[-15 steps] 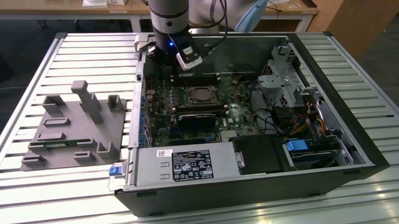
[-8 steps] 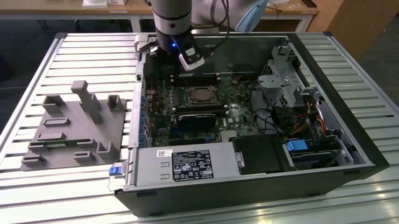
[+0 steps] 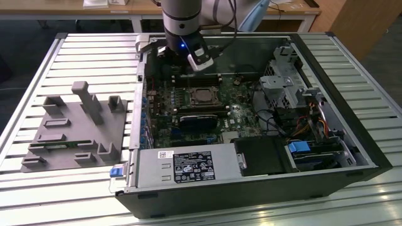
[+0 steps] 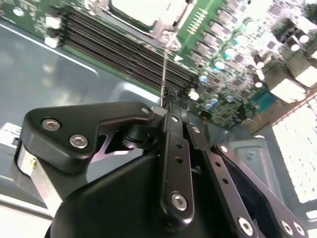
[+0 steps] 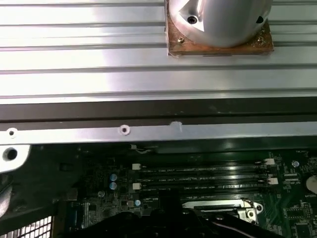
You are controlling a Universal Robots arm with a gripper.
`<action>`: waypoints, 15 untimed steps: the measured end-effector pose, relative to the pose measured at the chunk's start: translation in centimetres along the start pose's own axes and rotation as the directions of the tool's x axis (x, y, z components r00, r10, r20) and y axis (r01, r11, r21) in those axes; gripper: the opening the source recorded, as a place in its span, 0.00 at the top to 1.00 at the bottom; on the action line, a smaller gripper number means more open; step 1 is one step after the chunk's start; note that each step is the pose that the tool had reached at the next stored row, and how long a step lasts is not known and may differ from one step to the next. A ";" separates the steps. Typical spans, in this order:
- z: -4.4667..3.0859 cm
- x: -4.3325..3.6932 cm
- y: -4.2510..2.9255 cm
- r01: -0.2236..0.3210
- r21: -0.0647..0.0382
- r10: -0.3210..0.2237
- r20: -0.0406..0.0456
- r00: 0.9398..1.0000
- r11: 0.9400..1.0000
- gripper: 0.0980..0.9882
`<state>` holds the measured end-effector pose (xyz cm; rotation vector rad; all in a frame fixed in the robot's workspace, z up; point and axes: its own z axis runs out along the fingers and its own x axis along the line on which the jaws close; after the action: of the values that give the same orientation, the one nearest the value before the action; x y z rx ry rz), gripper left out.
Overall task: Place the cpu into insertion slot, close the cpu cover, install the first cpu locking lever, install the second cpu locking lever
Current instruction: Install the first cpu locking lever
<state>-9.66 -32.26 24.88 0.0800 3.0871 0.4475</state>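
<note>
Hand [image 4: 167, 101] pinched on a cpu locking lever [image 4: 164, 69] inside the open computer case [image 3: 351, 155].
Its fingers [image 4: 174, 144] are closed together around the thin wire lever beside the memory slots [image 4: 124, 47]; the cpu [image 3: 202, 96] lies in the insertion slot [image 3: 187, 96] on the motherboard [image 3: 163, 127], the cpu cover [image 5: 223, 207] flat over it.

- Grey tubular arm [image 3: 180, 16], with a pale blue cap [image 3: 254, 16] behind.
- Black wrist band [image 3: 179, 40] with a small blue light [image 3: 182, 45].
- White-and-grey camera block [image 3: 201, 59] below the band.
- Hand [image 4: 168, 106] of matte black links, set with silver hex screws.
- Silver cone flange [image 5: 218, 20] on a copper-brown plate [image 5: 173, 47], with small screws.
</note>
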 end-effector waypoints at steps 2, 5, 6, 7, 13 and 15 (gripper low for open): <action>0.02 -0.65 0.03 0.000 0.000 0.000 0.000 1.000 1.000 0.99; 0.06 -1.66 0.08 0.000 0.000 0.000 0.000 1.000 1.000 0.99; 0.08 -1.98 0.09 0.000 0.000 0.000 0.000 1.000 1.000 0.99; 0.08 -2.23 0.10 0.000 0.000 0.000 0.000 1.000 1.000 0.99; 0.09 -2.60 0.12 0.000 0.000 0.000 0.000 1.000 1.000 0.99; 0.09 -2.61 0.12 0.000 0.001 0.000 0.001 1.000 1.000 0.99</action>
<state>-7.05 -32.26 24.86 0.0805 3.0865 0.4466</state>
